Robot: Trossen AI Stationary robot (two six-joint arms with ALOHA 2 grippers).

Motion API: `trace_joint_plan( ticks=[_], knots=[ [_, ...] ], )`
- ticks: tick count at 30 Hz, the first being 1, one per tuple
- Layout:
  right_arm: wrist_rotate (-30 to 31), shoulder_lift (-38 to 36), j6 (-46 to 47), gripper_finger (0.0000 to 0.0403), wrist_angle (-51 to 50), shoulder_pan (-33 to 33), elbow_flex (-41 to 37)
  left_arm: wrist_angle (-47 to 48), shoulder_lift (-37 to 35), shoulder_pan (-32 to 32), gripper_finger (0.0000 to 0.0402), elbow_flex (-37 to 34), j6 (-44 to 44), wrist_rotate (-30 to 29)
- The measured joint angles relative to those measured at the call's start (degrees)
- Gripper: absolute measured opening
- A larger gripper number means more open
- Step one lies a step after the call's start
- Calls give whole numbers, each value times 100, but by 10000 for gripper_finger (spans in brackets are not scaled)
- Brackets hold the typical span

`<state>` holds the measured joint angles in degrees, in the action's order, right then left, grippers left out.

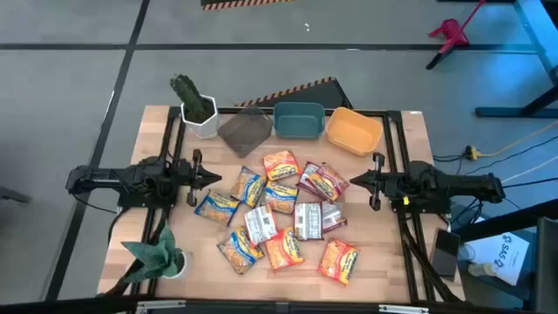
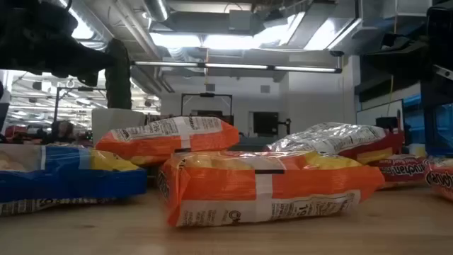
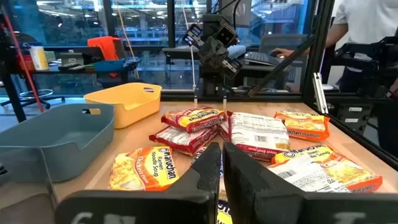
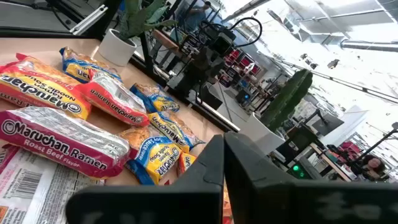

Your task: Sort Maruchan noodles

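High view: overhead, facing down at a slant on the whole table (image 1: 157, 122). Low view: at tabletop height, very close to the Maruchan noodles (image 2: 262, 188), facing level into the room beyond. Left wrist view: looking across the pile toward the yellow bin (image 3: 124, 102). Right wrist view: facing oppositely over the same pile. Shared by all four: the packets.

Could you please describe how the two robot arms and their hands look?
Both arms are dark, nearly black, built from blocky jointed segments. The left hand and right hand each end in two slim dark fingers, flat-faced and tapering to a point. No markings are readable. Thin cables run near the right arm's base.
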<state>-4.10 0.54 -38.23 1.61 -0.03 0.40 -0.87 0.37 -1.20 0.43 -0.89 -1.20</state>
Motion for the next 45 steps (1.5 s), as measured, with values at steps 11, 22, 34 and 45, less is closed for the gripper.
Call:
trace_joint_plan(
  ticks=[11,22,34,45],
  knots=[
    [0,0,2,0,0,2,0,1,-1,1,11,0,0,1],
    [0,0,1,0,0,0,-2,0,-1,0,11,-1,0,1],
    [0,0,6,0,13,2,-2,0,-1,0,11,-1,0,-1],
    [-179,0,4010,0,1226,1,-2,0,-1,-1,11,0,0,0]
  ],
)
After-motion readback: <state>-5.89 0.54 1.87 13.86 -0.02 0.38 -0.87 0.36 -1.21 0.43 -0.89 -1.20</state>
